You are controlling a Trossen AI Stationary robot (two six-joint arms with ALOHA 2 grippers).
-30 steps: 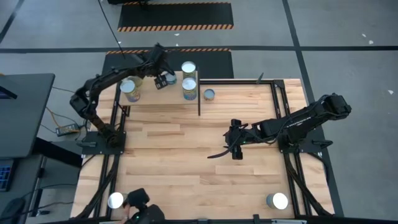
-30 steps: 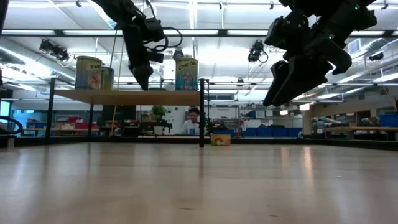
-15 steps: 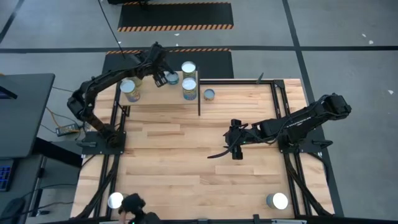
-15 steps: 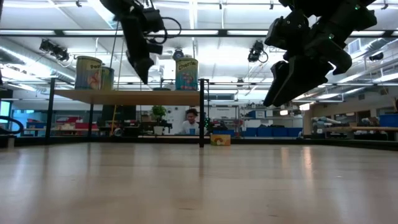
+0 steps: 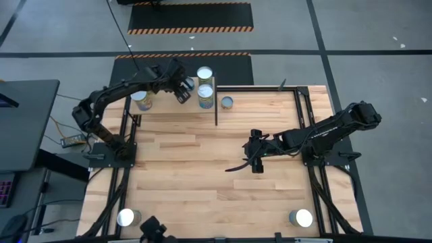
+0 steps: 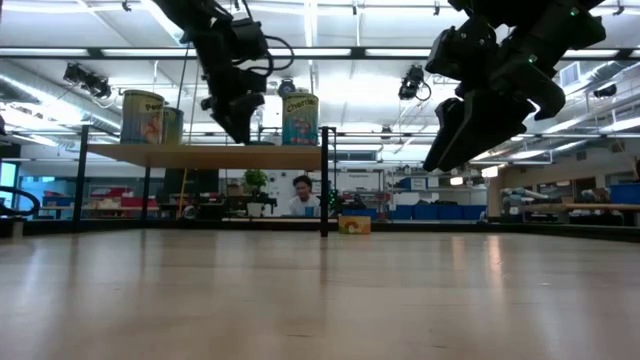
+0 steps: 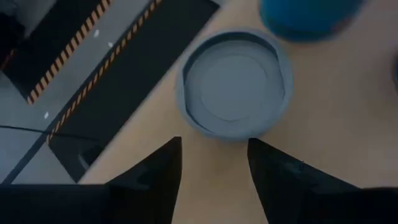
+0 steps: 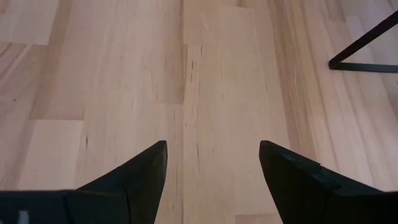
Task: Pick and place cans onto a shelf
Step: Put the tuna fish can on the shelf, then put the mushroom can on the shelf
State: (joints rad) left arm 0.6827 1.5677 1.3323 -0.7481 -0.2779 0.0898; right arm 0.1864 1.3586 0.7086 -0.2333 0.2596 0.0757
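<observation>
You have the shelf at the table's far left corner, and all places here are told from it. Well apart from it, over the bare tabletop, your right gripper hangs with fingers spread and nothing between them. Your left gripper is above the shelf, fingers parted and empty, just over one can. Four cans stand on the shelf, another can stands just beside it on the table.

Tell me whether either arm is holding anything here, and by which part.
Nothing is held. The left gripper hangs open above a can on the shelf; the right gripper is open over the table.
</observation>
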